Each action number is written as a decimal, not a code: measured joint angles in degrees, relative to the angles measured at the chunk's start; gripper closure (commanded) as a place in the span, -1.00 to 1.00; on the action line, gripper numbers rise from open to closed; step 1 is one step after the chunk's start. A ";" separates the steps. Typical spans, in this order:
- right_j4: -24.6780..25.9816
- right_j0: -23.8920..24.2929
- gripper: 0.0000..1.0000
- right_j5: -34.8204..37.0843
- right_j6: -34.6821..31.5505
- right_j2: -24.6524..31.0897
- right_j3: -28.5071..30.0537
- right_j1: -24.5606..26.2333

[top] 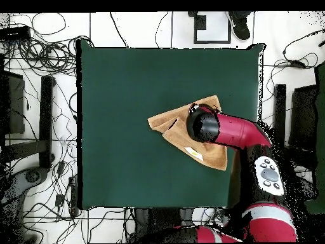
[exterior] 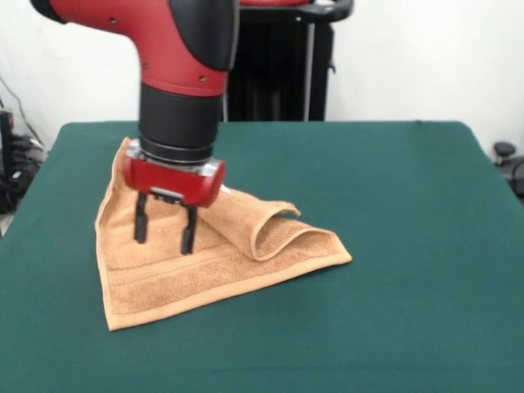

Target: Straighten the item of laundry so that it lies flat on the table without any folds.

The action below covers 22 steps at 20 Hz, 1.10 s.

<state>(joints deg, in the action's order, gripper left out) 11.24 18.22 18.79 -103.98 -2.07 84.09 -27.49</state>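
1. Item of laundry (exterior: pixel 176 274) is the task's subject, but the largest thing present is the worktop (exterior: pixel 393 246), a dark green surface far bigger than the towel. This leaves ample bare area on every side for spreading the cloth.
2. The arm (exterior: pixel 176 49) descends from above and stands vertically over the towel. In the overhead view it covers the cloth's middle. A vertical approach suits a pinch taken straight down into a layer.
3. The orange-tan towel lies on the half of the worktop nearer the robot. It is not flat: one portion is doubled over and forms a raised, rolled fold (exterior: pixel 274 225) beside the gripper, with one corner (exterior: pixel 344 258) pointing away from it. The border band along the front edge lies smooth.
4. The gripper (exterior: pixel 164 232) hangs above the flatter part of the towel, just beside the fold. Its fingers (exterior: pixel 188 232) stand apart at their full width and hold nothing (the tips do not touch the cloth).
5. Judgement: the task is incomplete. The doubled layer probably needs gripping near its free edge and drawing outward; a pinch that catches both layers would drag the whole towel.
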 measured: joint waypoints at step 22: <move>-3.04 -4.33 -1.00 0.00 0.00 -0.02 3.01 -0.21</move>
<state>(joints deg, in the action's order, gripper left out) 8.20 13.89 18.79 -103.98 -2.09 87.10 -27.70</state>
